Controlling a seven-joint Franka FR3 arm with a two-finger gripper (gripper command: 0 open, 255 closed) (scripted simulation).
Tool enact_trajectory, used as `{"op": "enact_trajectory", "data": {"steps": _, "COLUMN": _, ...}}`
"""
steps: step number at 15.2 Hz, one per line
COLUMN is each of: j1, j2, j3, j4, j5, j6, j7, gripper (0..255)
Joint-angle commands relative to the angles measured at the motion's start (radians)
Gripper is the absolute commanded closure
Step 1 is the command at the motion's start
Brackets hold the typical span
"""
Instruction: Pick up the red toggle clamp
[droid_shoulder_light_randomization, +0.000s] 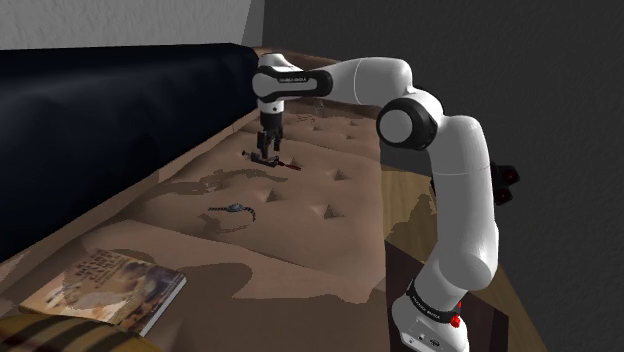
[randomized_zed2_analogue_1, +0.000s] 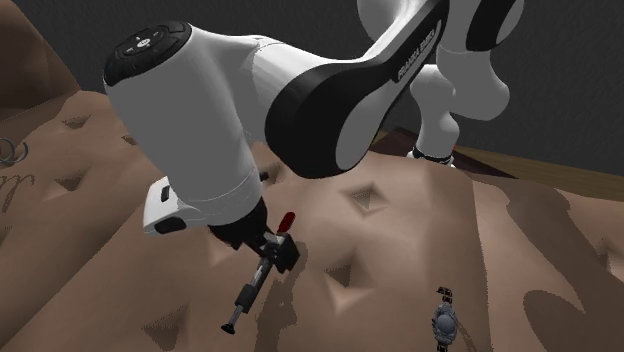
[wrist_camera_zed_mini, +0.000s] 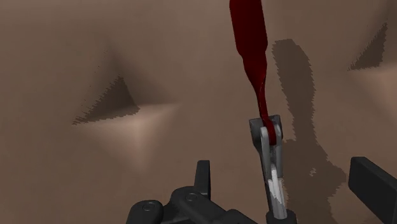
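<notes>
The toggle clamp is dark red, the cushion brown.

Wristwatch and magazine lie on tufted brown cushion.

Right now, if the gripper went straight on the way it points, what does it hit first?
Most likely the clamp: its red handle and dark base lie directly under the gripper, on the brown cushion. Depth is unclear, so it may already touch.

Light is dim and even. Just ahead of the gripper, the red toggle clamp casts a dark, jagged-edged shadow on the brown tufted cushion, whose dimples shade softly.
</notes>
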Motion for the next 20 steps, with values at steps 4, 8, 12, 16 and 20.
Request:
{"op": "enact_trajectory", "data": {"steps": 4, "j1": 0.001, "j2": 0.009, "j3": 0.001, "j4": -0.049, "j5": 0.001, "j6": 0.058, "j7": 0.0, "gripper": 0}}
{"op": "enact_trajectory", "data": {"steps": 8, "j1": 0.001, "j2": 0.008, "j3": 0.001, "j4": -0.05, "j5": 0.001, "j6": 0.059, "j7": 0.0, "gripper": 255}}
{"op": "enact_trajectory", "data": {"steps": 12, "j1": 0.001, "j2": 0.008, "j3": 0.001, "j4": -0.051, "j5": 0.001, "j6": 0.059, "j7": 0.0, "gripper": 255}}
{"op": "enact_trajectory", "data": {"steps": 16, "j1": 0.001, "j2": 0.007, "j3": 0.001, "j4": -0.039, "j5": 0.001, "j6": 0.046, "j7": 0.0, "gripper": 255}}
{"op": "enact_trajectory", "data": {"steps": 20, "j1": 0.0, "j2": 0.0, "j3": 0.0, "j4": 0.004, "j5": 0.0, "j6": -0.004, "j7": 0.0, "gripper": 255}}
